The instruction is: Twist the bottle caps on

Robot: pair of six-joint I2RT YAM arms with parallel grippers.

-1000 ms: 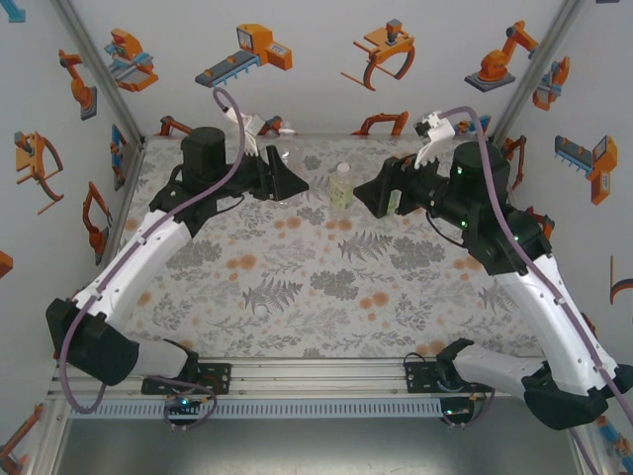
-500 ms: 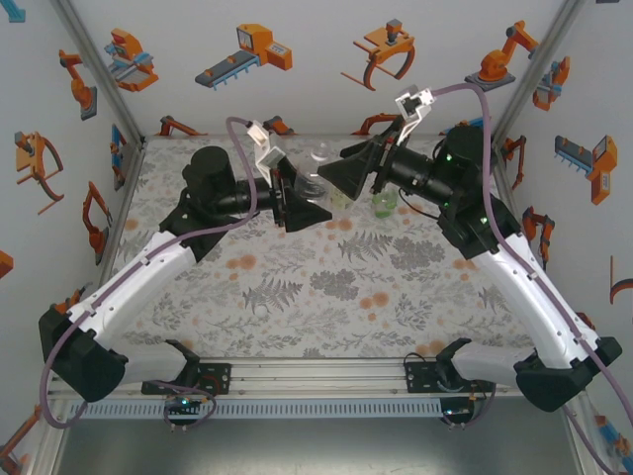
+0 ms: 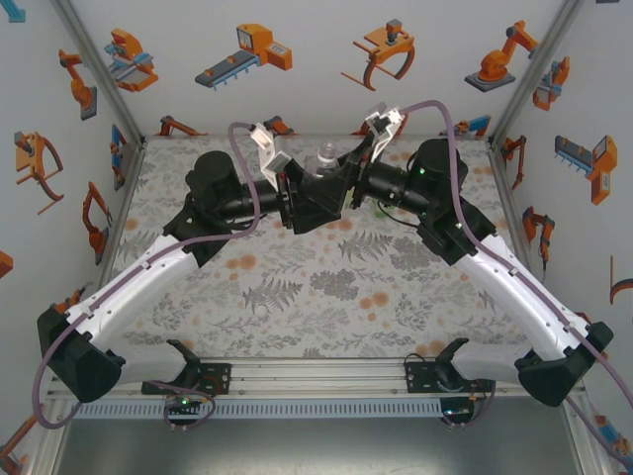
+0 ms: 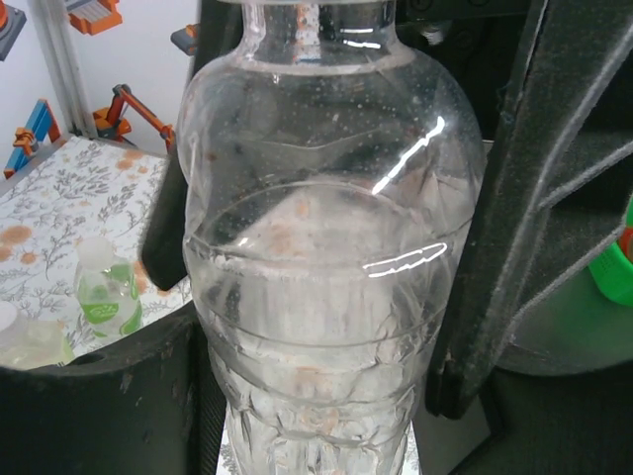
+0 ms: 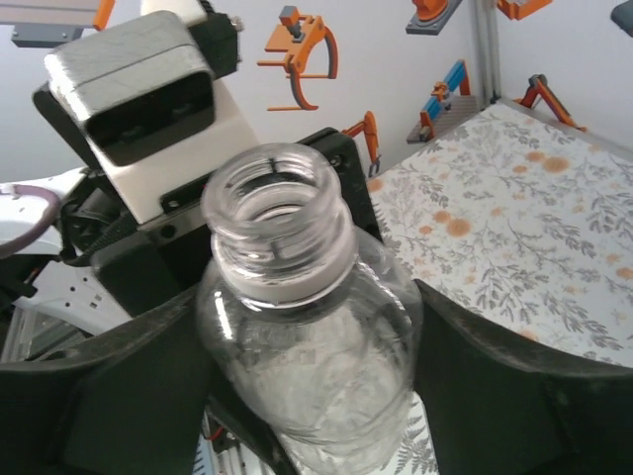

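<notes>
A clear unlabelled bottle (image 3: 325, 156) is held up over the back middle of the mat, its threaded neck (image 5: 279, 223) open with no cap on it. My left gripper (image 3: 309, 203) is shut on its lower body (image 4: 316, 327). My right gripper (image 3: 343, 184) has come in from the other side, and its fingers (image 5: 495, 376) lie against the bottle's shoulder (image 5: 307, 376). The slim bottle with the pale yellow-green label (image 4: 107, 295) stands on the mat behind. A green-tinted bottle (image 4: 613, 272) shows at the left of the left wrist view. The bottle caps are out of view.
The floral mat (image 3: 326, 287) stretches from the grippers to the front rail (image 3: 316, 381). Printed walls (image 3: 316, 59) enclose the back and both sides. A pale object (image 4: 18, 341) lies low at the left of the left wrist view; I cannot tell what it is.
My left gripper carried the clear bottle from the back left to the middle. My right arm swung left, leaving the green-tinted bottle, and its fingers now flank the clear bottle.
</notes>
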